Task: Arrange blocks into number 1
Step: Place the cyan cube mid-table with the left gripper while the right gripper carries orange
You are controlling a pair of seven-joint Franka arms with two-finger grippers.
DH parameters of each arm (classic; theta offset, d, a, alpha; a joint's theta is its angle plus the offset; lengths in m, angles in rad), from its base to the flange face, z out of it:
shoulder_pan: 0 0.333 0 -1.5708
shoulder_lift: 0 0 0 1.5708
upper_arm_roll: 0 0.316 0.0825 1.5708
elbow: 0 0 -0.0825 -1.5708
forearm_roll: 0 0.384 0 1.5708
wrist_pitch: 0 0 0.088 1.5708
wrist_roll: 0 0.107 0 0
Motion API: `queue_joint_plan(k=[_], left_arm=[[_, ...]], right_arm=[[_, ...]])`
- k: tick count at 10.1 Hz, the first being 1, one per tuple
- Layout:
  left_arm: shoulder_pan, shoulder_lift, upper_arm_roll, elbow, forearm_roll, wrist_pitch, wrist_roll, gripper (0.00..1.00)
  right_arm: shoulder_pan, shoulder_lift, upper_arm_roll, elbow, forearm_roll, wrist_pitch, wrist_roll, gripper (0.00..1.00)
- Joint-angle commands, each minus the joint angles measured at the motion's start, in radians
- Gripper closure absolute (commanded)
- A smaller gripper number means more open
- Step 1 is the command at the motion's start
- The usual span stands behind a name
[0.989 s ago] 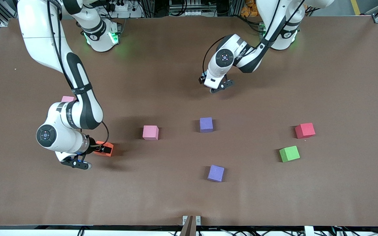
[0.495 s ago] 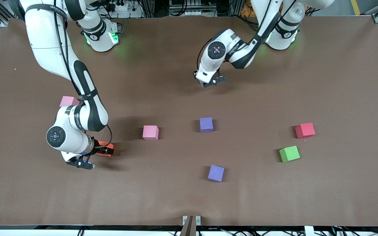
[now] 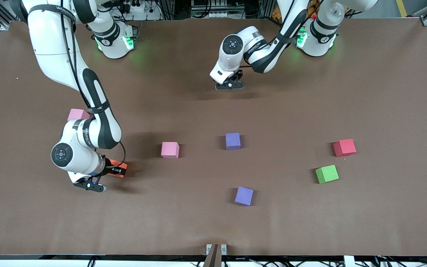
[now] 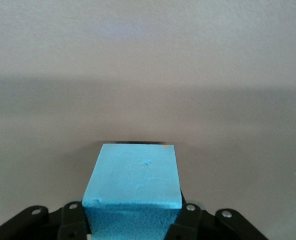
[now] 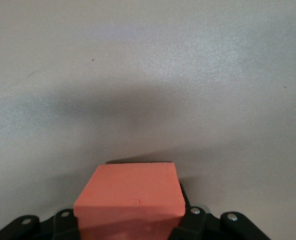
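Observation:
My right gripper (image 3: 116, 171) is shut on the orange block (image 3: 119, 167), low at the table toward the right arm's end. In the right wrist view the orange block (image 5: 129, 196) sits between the black fingers (image 5: 193, 222). My left gripper (image 3: 229, 84) hangs over bare table near the arms' bases. It is shut on the light blue block (image 4: 133, 181), which the hand hides in the front view. Two purple blocks lie mid-table: one (image 3: 232, 141), and another (image 3: 244, 195) nearer the camera. A pink block (image 3: 170, 150) lies beside the first. A paler pink block (image 3: 76, 114) peeks out by the right forearm.
A red cube (image 3: 344, 147) and a green cube (image 3: 327, 174) lie toward the left arm's end of the brown table (image 3: 384, 92). The right arm's elbow and forearm (image 3: 95, 107) stretch over the paler pink block.
The right gripper has shut on the orange block. The left arm has drawn back toward the bases, its fingers tightening on the light blue block.

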Motion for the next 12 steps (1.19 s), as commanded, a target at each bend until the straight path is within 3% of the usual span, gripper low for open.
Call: queue_joint_plan(k=[1,3,4,5,7,10,12], left_arm=[[-0.027,0.056,0.003,0.057,0.020,0.003,0.018,1.00],[-0.033,0.062,0.005,0.062,0.019,0.003,0.017,1.00],[-0.033,0.065,0.008,0.062,0.019,0.003,-0.002,0.07],[-0.031,0.065,0.011,0.063,0.014,0.003,-0.029,0.00],[-0.024,0.049,0.022,0.085,0.016,-0.017,-0.091,0.00],[0.016,-0.022,0.074,0.250,0.023,-0.326,-0.180,0.00],[0.059,-0.075,0.132,0.276,0.124,-0.393,-0.163,0.00]], right_arm=[[0.016,-0.054,-0.018,-0.013,0.018,-0.047,-0.002,0.34],[0.023,-0.138,-0.023,-0.036,0.009,-0.114,-0.008,0.34],[0.030,-0.206,-0.023,-0.077,0.006,-0.120,-0.010,0.34],[0.038,-0.269,-0.023,-0.126,0.006,-0.122,-0.007,0.34],[0.056,-0.375,-0.023,-0.223,0.006,-0.122,0.005,0.34],[0.125,-0.513,-0.023,-0.336,0.007,-0.120,0.077,0.34],[0.232,-0.556,-0.023,-0.376,0.006,-0.119,0.204,0.35]])
